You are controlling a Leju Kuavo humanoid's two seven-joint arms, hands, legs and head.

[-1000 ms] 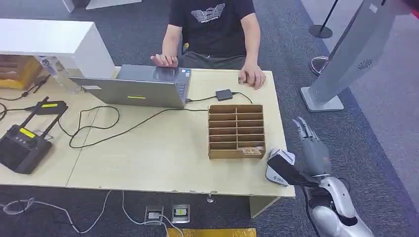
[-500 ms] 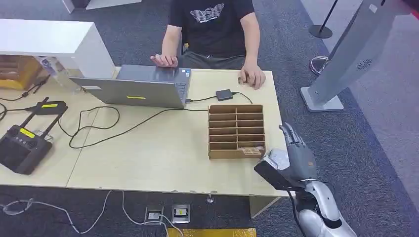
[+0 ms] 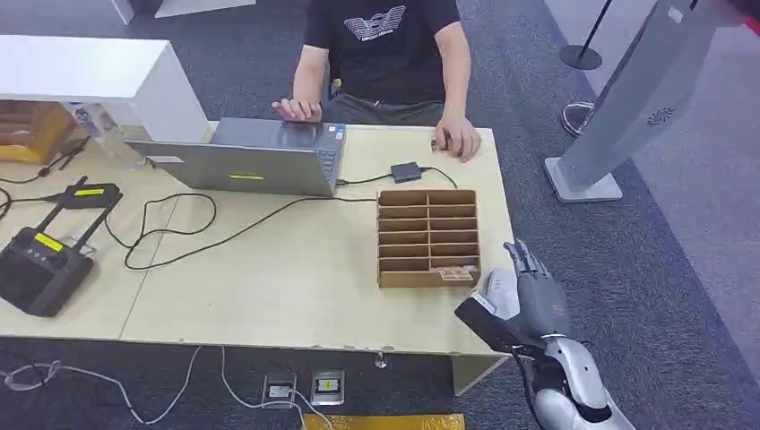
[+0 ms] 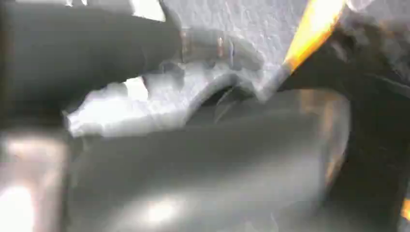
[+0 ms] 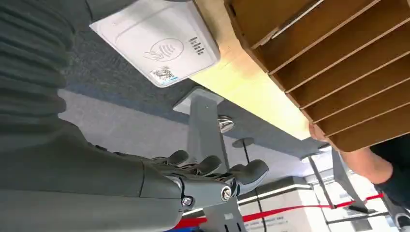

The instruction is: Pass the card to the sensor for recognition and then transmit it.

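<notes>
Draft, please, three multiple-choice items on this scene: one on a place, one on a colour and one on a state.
1. Where does the card reader lie? A on the laptop; B at the table's near right corner; C inside the wooden organizer.
2. What is its colour? A white; B red; C green.
3. What is the right hand doing? A gripping a card; B pressing the laptop; C holding nothing, fingers apart.
Key: B, it sits at the corner beside the right hand; A, its casing is white; C, the wrist view shows spread fingers with nothing between them.
</notes>
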